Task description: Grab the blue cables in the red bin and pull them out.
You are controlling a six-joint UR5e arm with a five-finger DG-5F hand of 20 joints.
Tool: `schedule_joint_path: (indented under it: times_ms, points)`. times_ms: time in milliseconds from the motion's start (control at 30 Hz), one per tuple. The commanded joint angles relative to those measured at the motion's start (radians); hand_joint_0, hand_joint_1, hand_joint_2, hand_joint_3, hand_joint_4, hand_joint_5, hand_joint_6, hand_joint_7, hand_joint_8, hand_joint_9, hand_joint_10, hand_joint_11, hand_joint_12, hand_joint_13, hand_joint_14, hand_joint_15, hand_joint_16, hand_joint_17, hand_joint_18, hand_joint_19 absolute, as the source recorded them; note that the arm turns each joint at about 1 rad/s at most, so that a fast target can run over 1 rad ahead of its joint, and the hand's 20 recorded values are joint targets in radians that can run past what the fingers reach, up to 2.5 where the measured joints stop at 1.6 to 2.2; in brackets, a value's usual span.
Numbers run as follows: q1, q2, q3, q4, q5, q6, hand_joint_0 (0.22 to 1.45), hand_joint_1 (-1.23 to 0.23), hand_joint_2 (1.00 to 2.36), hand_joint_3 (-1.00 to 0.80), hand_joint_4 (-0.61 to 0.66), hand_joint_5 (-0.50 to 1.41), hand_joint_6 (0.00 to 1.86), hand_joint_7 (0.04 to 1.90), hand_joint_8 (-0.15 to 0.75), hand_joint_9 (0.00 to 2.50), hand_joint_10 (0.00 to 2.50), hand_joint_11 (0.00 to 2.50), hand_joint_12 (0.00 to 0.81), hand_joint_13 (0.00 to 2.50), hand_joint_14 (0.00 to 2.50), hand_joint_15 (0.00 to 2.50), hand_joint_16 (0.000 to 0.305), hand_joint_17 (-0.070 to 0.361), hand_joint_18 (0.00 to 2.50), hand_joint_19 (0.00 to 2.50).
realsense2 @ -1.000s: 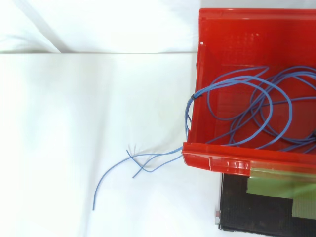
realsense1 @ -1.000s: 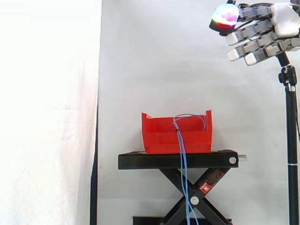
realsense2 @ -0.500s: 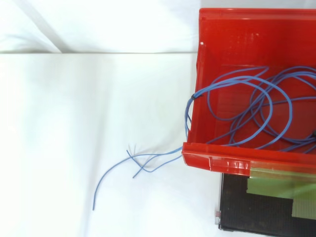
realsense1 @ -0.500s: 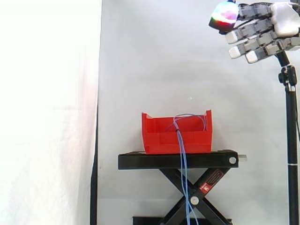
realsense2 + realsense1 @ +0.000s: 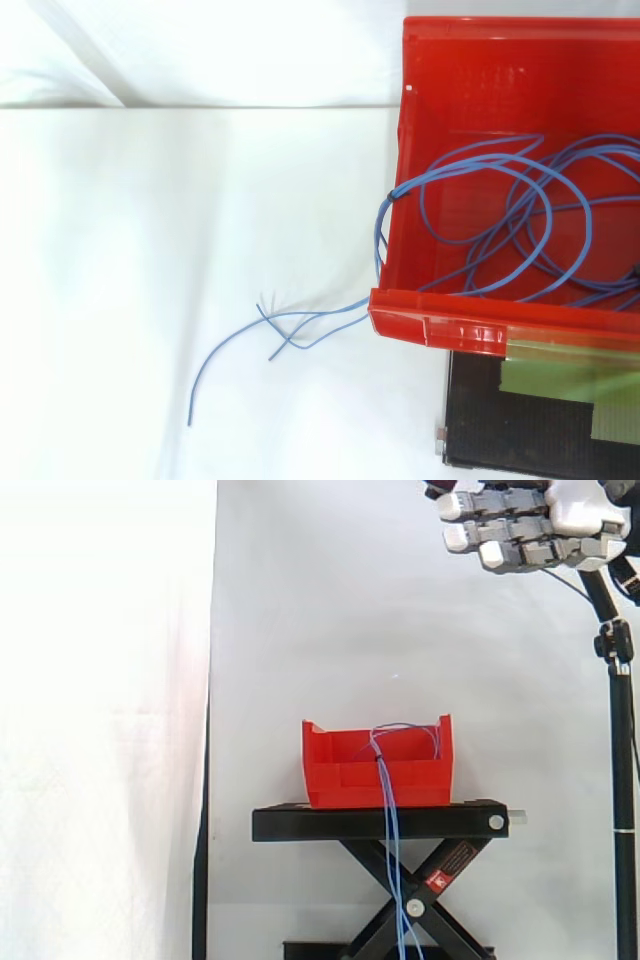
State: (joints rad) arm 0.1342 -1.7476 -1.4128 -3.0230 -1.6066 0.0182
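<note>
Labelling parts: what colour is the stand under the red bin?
The stand is black, clearest in the side view.

Nothing legible: no word, number or sign clear enough to read.

Closest to print: a small red sticker (image 5: 449, 866) with white marks, seen from the side, stuck aslant on one crossed leg of the black stand (image 5: 320, 825) under the red bin (image 5: 340, 775). Lettering on it far too small to make out, whether words, digits or a warning symbol. Seen from above, a pale green patch (image 5: 560, 375) on the top of the same stand, just beside the bin's near wall, with no characters to be told on it. Bin walls plain red, without readable marking in either view.
</note>
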Motion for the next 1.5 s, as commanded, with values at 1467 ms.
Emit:
schedule_joint_path:
  times_ms: [1467]
  points:
    - [0.01, -0.251, 0.052, 0.154, 0.001, -0.096, 0.74, -0.78, 1.0, -1.0, 0.15, 0.4, 0.01, 0.23, 0.234, 0.37, 0.01, 0.16, 0.336, 0.24, 0.01, 0.2, 0.051, 0.115, 0.24, 0.48]
